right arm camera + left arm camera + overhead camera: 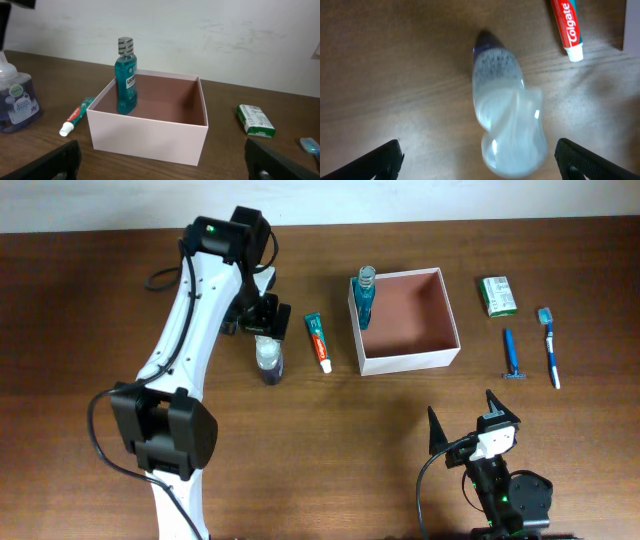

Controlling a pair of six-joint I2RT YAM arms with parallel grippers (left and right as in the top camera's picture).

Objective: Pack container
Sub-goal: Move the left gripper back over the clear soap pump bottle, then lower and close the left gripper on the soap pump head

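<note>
The container [440,360] is a square white-walled box with a reddish-brown inside; it also shows in the right wrist view [150,135]. A blue mouthwash bottle [365,295] stands upright in its left corner [126,75]. My left gripper [262,320] is open directly above a clear soap bottle with a purple base [268,360], which stands between the fingers in the left wrist view [507,120]. A toothpaste tube [318,342] lies between the soap bottle and the container. My right gripper [470,430] is open and empty, in front of the container.
A green-and-white packet [498,295], a blue razor [511,355] and a blue toothbrush [550,345] lie to the right of the container. The left arm's links stretch along the table's left side down to the front edge.
</note>
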